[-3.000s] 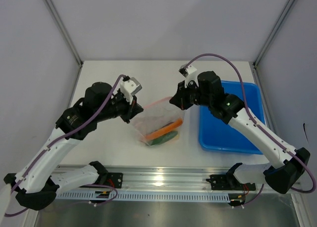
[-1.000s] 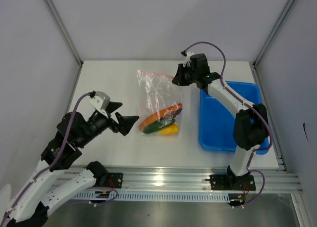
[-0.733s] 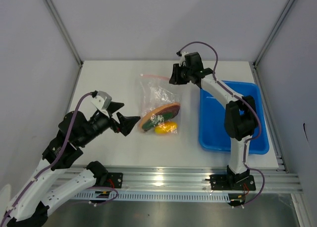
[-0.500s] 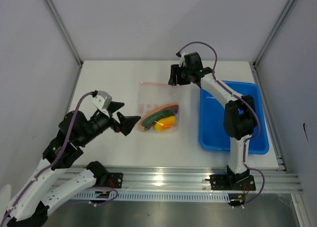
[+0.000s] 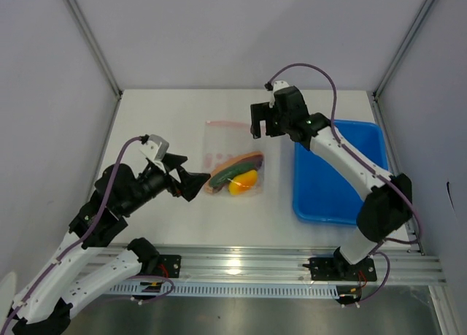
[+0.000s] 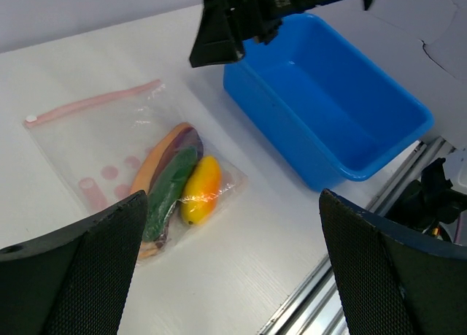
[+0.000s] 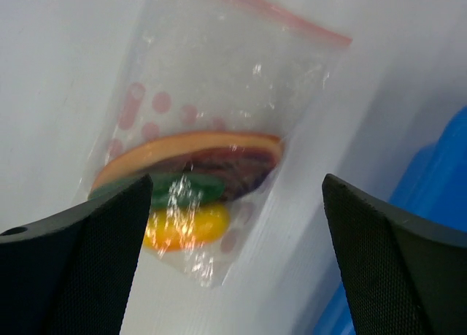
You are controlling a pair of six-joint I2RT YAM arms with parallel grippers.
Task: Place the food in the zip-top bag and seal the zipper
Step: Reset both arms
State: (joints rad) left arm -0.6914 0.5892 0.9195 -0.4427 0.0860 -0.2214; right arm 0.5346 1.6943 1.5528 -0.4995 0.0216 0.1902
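The zip-top bag [image 5: 228,151] lies flat on the white table, clear with pink dots. Its zipper [image 5: 228,122], a thin pink strip, runs straight along the far edge. All the food is inside, at the near end: the dark-green cucumber [image 6: 166,195], the yellow-orange piece [image 6: 200,190] and the red-brown piece [image 6: 175,147]. My right gripper [image 5: 263,127] hovers open beside the zipper's right end, touching nothing; its wrist view looks down on the bag [image 7: 219,87]. My left gripper [image 5: 195,171] stands open just left of the food, empty.
A blue tray [image 5: 343,196] stands right of the bag, under the right arm, and shows nothing inside [image 6: 332,105]. Grey walls close the table's back and sides. The metal rail with the arm bases [image 5: 241,266] runs along the near edge.
My right gripper opened and let go of the bag's zipper edge; the bag, which hung upright, settled flat on the table. The right arm moved a good way across and down; the left gripper edged toward the bag.
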